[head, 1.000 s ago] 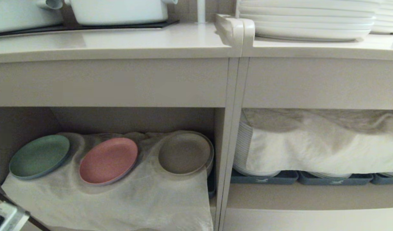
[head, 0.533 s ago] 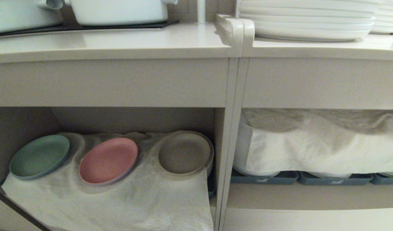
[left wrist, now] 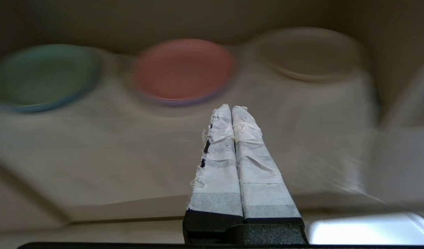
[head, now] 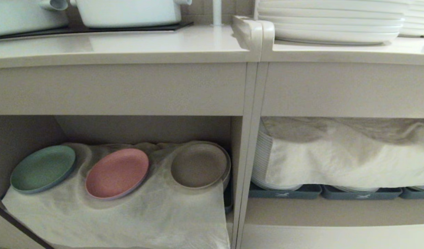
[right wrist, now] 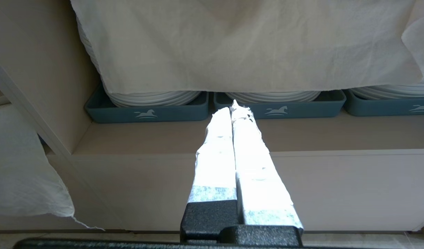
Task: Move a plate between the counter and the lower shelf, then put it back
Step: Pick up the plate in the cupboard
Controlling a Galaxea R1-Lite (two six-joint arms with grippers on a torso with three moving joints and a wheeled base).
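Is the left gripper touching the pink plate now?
Apart. The left wrist view shows the shut left gripper short of the pink plate, with white cloth between them.

I'm seeing a green plate (head: 42,168), pink plate (head: 117,173), cream plate (head: 199,165), white cloth (head: 128,218) and grey-blue trays (head: 284,192) bearing white horses.

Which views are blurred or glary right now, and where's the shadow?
Left wrist view: motion-smeared; the green plate, pink plate and cream plate are soft. Right wrist view: sharp, with glare whitening the right gripper. Head view: sharp, the lower shelf shaded at the back.
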